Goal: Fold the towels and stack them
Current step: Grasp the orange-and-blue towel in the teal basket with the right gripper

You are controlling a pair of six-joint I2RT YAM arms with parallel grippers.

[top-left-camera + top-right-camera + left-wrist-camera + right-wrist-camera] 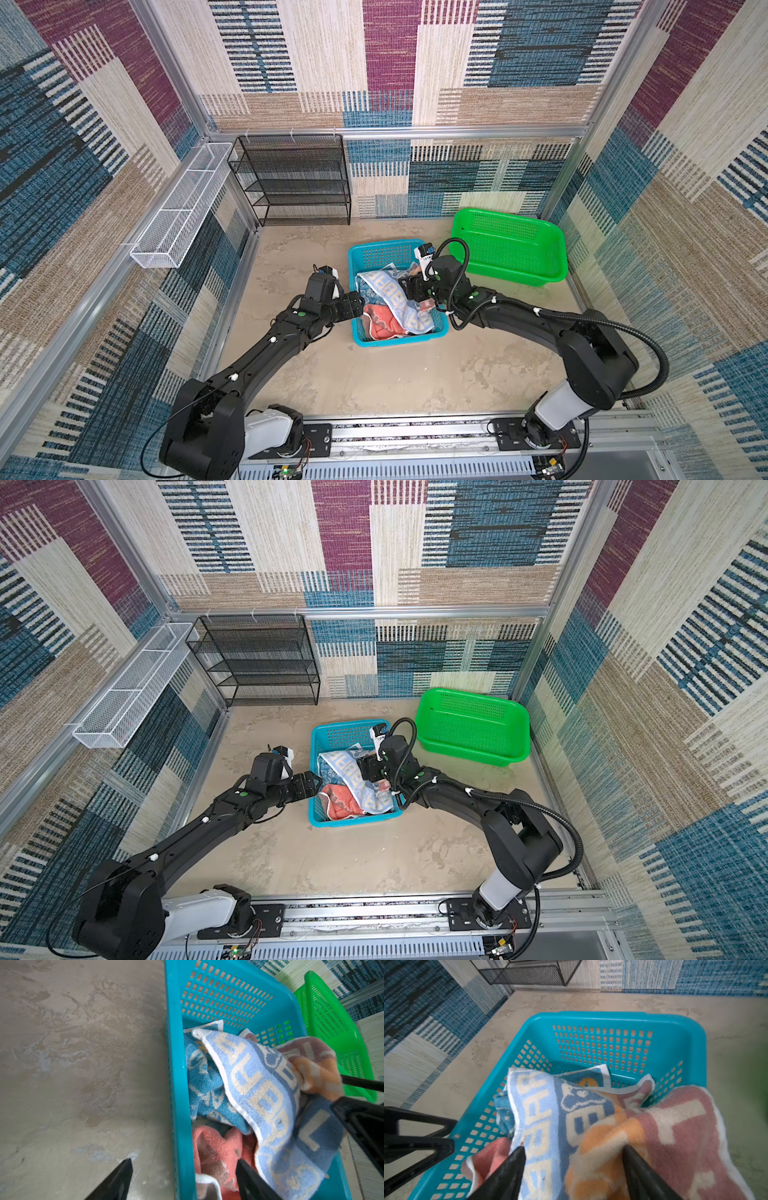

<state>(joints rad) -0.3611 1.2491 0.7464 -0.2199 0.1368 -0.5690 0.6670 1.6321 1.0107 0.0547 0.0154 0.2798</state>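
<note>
The towels lie crumpled in a blue basket (390, 249) (176, 1084) in both top views. The orange-and-blue lettered towel (395, 299) (259, 1088) (550, 1118) is draped on top. A coral towel (384, 324) (216, 1151) and a blue patterned towel (203, 1088) lie under it. My left gripper (359, 301) (184, 1161) is open and straddles the basket's left wall, with one finger outside and one on the coral towel. My right gripper (409, 291) (573, 1147) is open, its fingers pressed into the lettered towel on either side of a raised fold.
An empty green basket (515, 280) (473, 754) stands tilted at the back right, close behind the right arm. A black wire shelf (295, 178) and a white wire basket (178, 208) are against the back-left walls. Bare floor (374, 374) lies in front of the blue basket.
</note>
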